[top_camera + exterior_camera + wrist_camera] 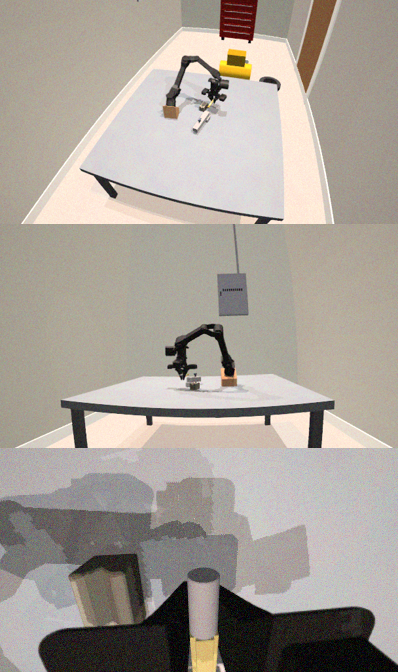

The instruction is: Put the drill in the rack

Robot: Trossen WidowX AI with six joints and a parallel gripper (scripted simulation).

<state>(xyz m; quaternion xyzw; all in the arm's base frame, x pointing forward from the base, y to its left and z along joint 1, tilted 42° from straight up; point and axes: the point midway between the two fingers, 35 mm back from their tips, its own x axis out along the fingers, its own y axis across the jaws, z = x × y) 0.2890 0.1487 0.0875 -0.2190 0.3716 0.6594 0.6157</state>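
Note:
The drill, a thin rod [211, 103] [204, 653] with a yellow part and a grey cylindrical end, is tilted between my fingertips. My gripper [213, 99] [182, 378] [197, 587] is shut on it above the table. In the top view a small gap shows between the drill's lower end and the white body [203, 121] [190, 379]. The dark key [199, 120] [195, 374] stands on that body. The small beige-brown rack [203, 106] [194, 386] [105, 595] stands beside the drill, at the left in the wrist view. The drill's yellow far end is cut off in the wrist view.
The wooden block [171, 112] [228, 382] stands by the arm's base. The arm's shadows fall on the grey table [157, 157] [131, 397] around the rack. Beyond the table are a yellow tank [235, 70], a dark ring [270, 80] and a red cabinet [237, 16].

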